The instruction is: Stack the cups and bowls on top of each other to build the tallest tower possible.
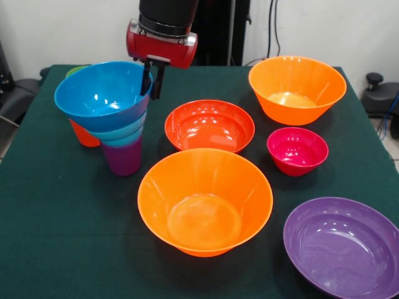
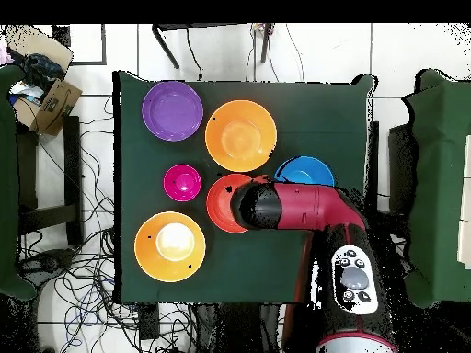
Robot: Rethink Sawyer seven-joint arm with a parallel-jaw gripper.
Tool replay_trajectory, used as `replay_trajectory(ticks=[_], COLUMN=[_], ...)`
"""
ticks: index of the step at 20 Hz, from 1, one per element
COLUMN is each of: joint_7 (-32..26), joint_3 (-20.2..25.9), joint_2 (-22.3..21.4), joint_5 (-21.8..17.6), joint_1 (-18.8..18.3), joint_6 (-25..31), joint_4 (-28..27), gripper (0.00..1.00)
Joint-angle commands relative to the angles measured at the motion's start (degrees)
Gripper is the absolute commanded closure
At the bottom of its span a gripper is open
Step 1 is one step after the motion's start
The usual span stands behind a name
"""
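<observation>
The tower stands at the left: a purple cup (image 1: 123,157), a small teal bowl (image 1: 126,133) on it and the large blue bowl (image 1: 103,93) (image 2: 304,171) on top, slightly tilted. My gripper (image 1: 154,80) stands at the blue bowl's far right rim, its fingers close together astride the rim. An orange cup (image 1: 83,136) and a green cup (image 1: 75,70) stand partly hidden behind the tower. Loose bowls: red-orange (image 1: 209,126), magenta (image 1: 297,150), two large orange (image 1: 205,200) (image 1: 297,89), large purple (image 1: 343,246). In the overhead view the arm (image 2: 294,207) hides the gripper.
The dark green table (image 1: 62,249) carries all the bowls. In the overhead view the purple bowl (image 2: 172,110), the orange bowls (image 2: 241,135) (image 2: 170,245), the magenta bowl (image 2: 182,182) and the red-orange bowl (image 2: 221,204) lie to the arm's left. Cables and boxes lie on the floor.
</observation>
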Motion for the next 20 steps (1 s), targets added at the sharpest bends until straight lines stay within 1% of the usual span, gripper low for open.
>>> replay_trajectory(ticks=[1,3,4,7,12,20], joint_7=[4.08,4.25,4.46,3.04,4.1,3.65], joint_3=[2.36,2.19,1.91,2.43,2.58,3.11], joint_2=[1.52,1.62,1.66,1.42,1.35,0.36], joint_5=[-1.54,-1.59,-1.65,-2.35,-1.56,-1.4], joint_1=[1.18,1.3,1.5,1.18,0.84,0.46], joint_6=[-2.19,-2.28,-2.31,-2.25,-3.24,-3.7], joint_4=[-0.16,-0.24,-0.29,0.01,0.12,1.56], gripper=[1.0,1.0,0.0,0.0,0.0,0.0])
